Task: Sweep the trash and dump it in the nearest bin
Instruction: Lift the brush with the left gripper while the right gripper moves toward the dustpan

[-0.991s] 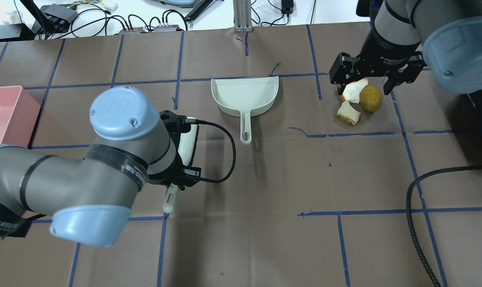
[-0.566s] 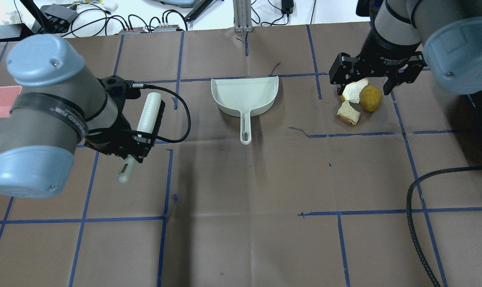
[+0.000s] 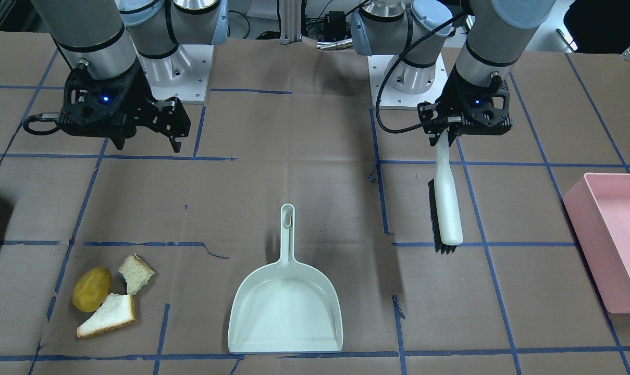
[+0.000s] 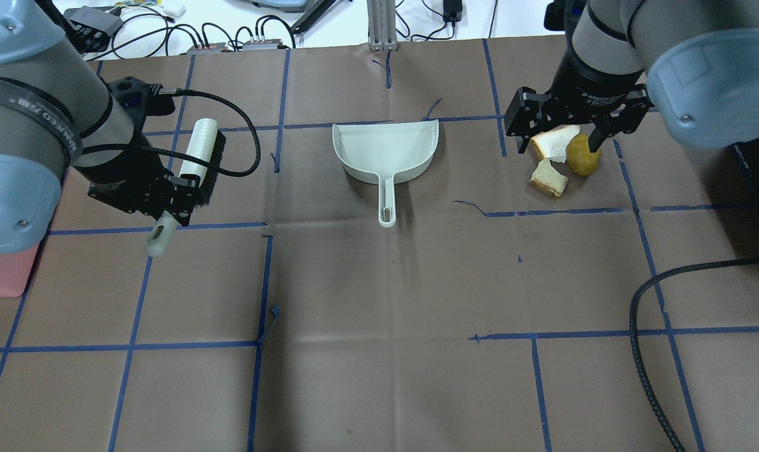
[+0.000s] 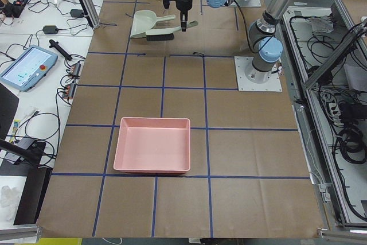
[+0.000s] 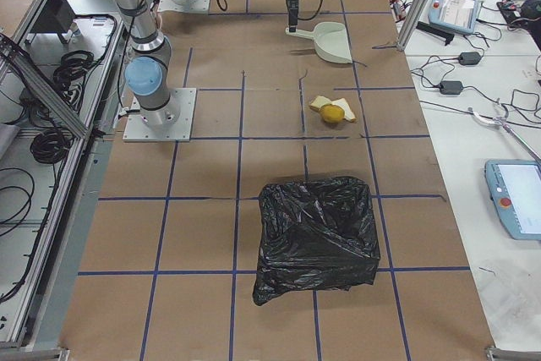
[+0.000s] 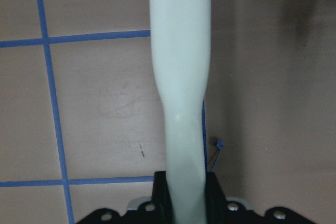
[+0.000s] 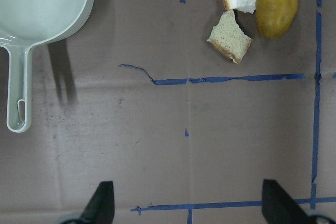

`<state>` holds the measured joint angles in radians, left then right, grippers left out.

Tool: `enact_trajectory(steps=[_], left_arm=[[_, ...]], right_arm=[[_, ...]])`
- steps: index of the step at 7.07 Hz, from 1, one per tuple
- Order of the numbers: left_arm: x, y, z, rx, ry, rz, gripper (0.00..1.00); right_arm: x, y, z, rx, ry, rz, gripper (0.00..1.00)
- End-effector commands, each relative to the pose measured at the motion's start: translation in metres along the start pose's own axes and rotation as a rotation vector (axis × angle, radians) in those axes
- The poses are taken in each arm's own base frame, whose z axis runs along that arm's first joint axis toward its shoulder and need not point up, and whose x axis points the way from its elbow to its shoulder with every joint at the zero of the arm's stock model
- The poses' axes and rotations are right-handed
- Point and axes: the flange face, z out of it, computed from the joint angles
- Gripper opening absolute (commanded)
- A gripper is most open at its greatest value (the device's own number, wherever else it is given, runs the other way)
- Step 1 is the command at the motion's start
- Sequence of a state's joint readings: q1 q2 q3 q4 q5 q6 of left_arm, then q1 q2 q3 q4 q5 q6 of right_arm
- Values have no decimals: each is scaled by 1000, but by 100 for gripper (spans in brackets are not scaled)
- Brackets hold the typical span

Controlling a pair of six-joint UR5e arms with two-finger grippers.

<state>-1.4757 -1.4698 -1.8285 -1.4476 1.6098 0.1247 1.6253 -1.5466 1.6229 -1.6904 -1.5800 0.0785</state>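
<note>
Overhead exterior: left hand (image 4: 173,202), gripping white-handled black-bristle brush (image 4: 198,150), has swung left, away from pale green plastic dustpan (image 4: 385,150). Right hand (image 4: 558,135), jaws open, shifted slightly left. Trash (image 4: 550,179) unswept on bench (image 4: 379,314) right of dustpan: yellow potato-like lump (image 4: 584,160), two torn white bread pieces (image 4: 555,144).

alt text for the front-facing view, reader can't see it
The robot's left gripper, on the view's right, holds a white brush; its right gripper hangs open. A pale dustpan lies mid-table, two bread pieces and a yellow lump lower left, a pink bin at right.
</note>
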Motion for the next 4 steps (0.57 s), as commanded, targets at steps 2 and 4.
enact_trajectory(steps=[2, 4], left_arm=[[-3, -3, 13, -37, -5, 24, 5], [-5, -4, 12, -38, -23, 41, 3]], right_arm=[[-60, -21, 16, 23, -8, -40, 100], [-115, -32, 35, 3, -9, -59, 100]])
